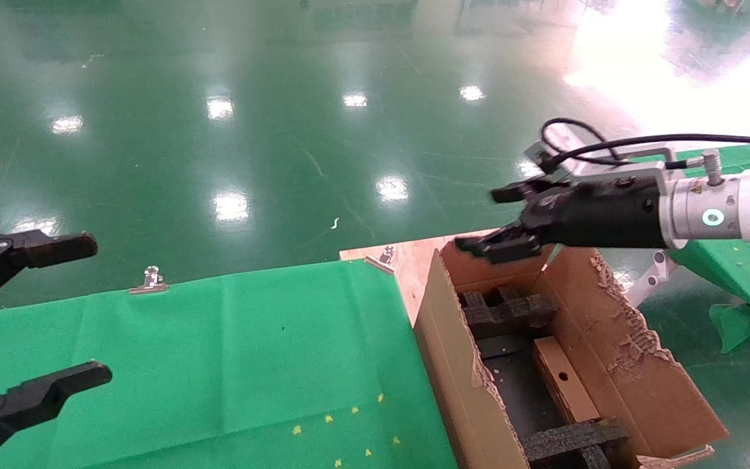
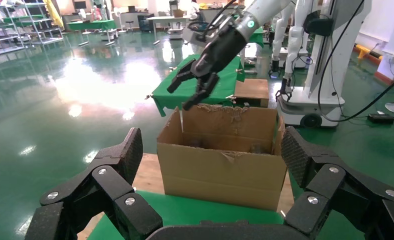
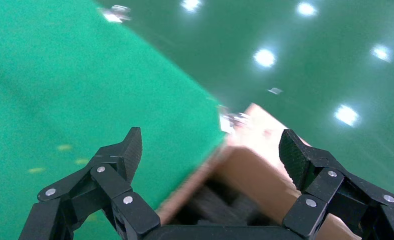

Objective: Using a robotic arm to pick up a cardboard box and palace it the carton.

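Observation:
The large carton (image 1: 616, 365) with ragged flaps stands open at the right end of the table. Black foam strips (image 1: 512, 309) lie inside it. The small cardboard box (image 1: 560, 381), with a round hole in its top face, lies inside the carton along the right wall. The white robotic arm (image 1: 739, 212) reaches in from the right. Its right gripper (image 1: 481, 220) is open and empty above the carton's far end, and also shows in the left wrist view (image 2: 187, 92). In the right wrist view the right gripper (image 3: 210, 142) hangs over the carton's corner (image 3: 255, 170). My left gripper (image 1: 98, 309) is open and empty at the far left, and in its own view (image 2: 211, 145) it faces the carton (image 2: 220, 170).
A green cloth (image 1: 219, 352) covers the table, held by metal clips (image 1: 150, 280). A wooden board (image 1: 407, 260) shows under the carton. Another green-covered table (image 1: 739, 260) stands at the right. White robot bases (image 2: 310, 75) stand beyond the carton on the shiny green floor.

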`<action>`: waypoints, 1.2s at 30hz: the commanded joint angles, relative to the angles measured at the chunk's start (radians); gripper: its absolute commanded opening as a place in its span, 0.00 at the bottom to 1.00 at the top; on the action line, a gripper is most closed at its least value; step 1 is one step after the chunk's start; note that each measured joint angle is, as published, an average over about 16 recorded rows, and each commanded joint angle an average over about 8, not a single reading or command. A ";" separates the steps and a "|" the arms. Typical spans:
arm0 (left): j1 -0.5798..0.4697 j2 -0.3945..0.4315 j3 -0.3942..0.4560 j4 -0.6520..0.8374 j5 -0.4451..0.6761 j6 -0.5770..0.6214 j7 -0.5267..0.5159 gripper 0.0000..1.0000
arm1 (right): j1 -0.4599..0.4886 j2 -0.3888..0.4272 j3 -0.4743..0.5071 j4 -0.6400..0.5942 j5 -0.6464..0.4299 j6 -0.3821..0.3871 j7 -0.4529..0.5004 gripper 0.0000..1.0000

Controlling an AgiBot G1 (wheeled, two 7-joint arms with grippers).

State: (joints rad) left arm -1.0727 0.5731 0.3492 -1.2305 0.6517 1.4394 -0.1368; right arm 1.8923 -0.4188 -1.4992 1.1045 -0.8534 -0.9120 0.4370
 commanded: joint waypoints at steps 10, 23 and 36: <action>0.000 0.000 0.000 0.000 0.000 0.000 0.000 1.00 | -0.140 -0.033 0.209 0.030 0.021 -0.099 -0.042 1.00; 0.000 0.000 0.000 0.000 0.000 0.000 0.000 1.00 | -0.327 -0.077 0.488 0.071 0.049 -0.233 -0.099 1.00; 0.000 0.000 0.000 0.000 0.000 0.000 0.000 1.00 | -0.514 -0.121 0.766 0.113 0.077 -0.366 -0.156 1.00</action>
State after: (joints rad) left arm -1.0727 0.5731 0.3493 -1.2305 0.6516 1.4394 -0.1367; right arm 1.3784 -0.5398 -0.7331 1.2172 -0.7765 -1.2783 0.2806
